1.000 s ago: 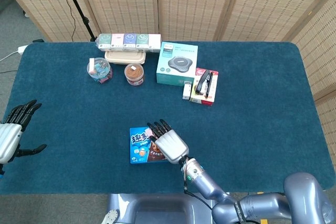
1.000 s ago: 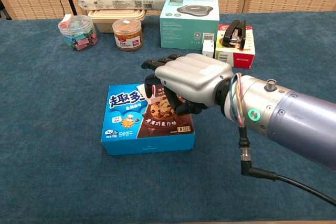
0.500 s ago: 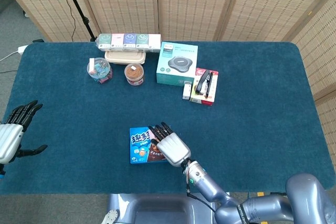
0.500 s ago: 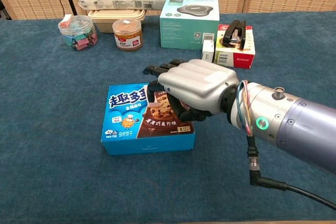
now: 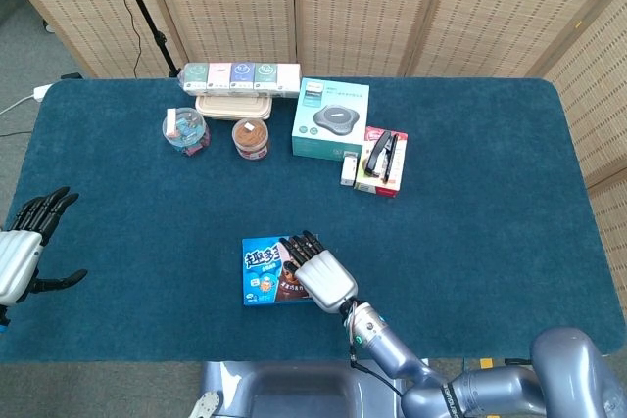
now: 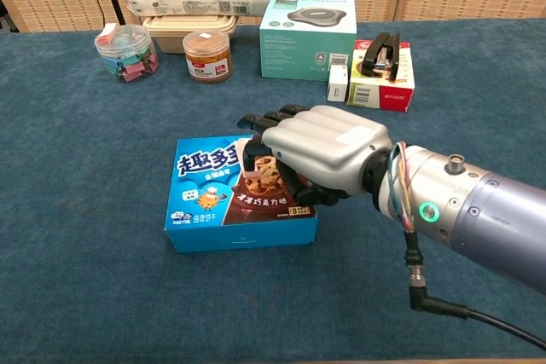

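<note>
While the left robot hand idles open, the right robot hand has sunk lower, its curled fingers now resting on the biscuit box without clearly gripping it.

Blue cookie box — flat, printed face up, right half under the right hand — fingertips resting on top.

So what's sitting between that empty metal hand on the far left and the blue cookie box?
Nothing: in the head view, only bare blue table cover stretches from the left hand to the cookie box. The right hand rests on the box's other side.
</note>
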### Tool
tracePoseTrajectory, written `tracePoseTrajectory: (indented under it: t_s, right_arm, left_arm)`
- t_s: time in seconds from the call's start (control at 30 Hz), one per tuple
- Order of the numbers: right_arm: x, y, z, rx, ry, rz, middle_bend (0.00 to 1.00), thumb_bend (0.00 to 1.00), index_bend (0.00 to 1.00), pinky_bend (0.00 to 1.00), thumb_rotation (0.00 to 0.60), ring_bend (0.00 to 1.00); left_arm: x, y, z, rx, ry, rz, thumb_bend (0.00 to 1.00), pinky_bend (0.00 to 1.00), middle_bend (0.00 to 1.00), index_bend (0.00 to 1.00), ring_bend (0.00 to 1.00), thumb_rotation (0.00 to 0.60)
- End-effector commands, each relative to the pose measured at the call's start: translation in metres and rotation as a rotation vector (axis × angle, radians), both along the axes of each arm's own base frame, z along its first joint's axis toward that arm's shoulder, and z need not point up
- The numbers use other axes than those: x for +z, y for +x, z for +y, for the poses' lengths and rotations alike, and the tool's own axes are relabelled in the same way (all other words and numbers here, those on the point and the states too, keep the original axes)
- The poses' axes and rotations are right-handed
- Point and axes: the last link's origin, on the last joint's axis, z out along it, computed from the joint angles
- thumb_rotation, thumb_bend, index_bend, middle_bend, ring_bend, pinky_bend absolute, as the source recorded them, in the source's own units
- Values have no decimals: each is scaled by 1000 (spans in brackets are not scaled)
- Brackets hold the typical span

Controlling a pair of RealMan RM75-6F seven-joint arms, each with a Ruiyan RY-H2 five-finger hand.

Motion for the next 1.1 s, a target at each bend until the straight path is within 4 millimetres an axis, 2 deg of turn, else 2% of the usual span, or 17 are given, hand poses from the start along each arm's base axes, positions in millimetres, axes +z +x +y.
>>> tracePoseTrajectory:
  t_s: [0.03, 0.47, 0.87, 1.1]
  right_arm:
    - [1, -3, 1, -2, -2, 2, 0, 1000, 289, 0, 600, 0]
    - [7, -7, 12, 36, -11, -7, 0, 1000, 292, 0, 600, 0]
    - [7, -15, 14, 41, -18, 9, 0, 1000, 309, 0, 600, 0]
    - [11, -10, 15, 63, -22, -20, 0, 1000, 302, 0, 600, 0]
  left_arm:
    - [0, 0, 0, 0, -1, 0, 140, 0, 0, 0, 0, 600]
    - [0, -1, 0, 5, 0, -1, 140, 0, 0, 0, 0, 600]
    - [1, -1, 0, 5, -2, -3, 140, 0, 0, 0, 0, 600]
    - [1, -1, 0, 6, -3, -5, 140, 0, 0, 0, 0, 600]
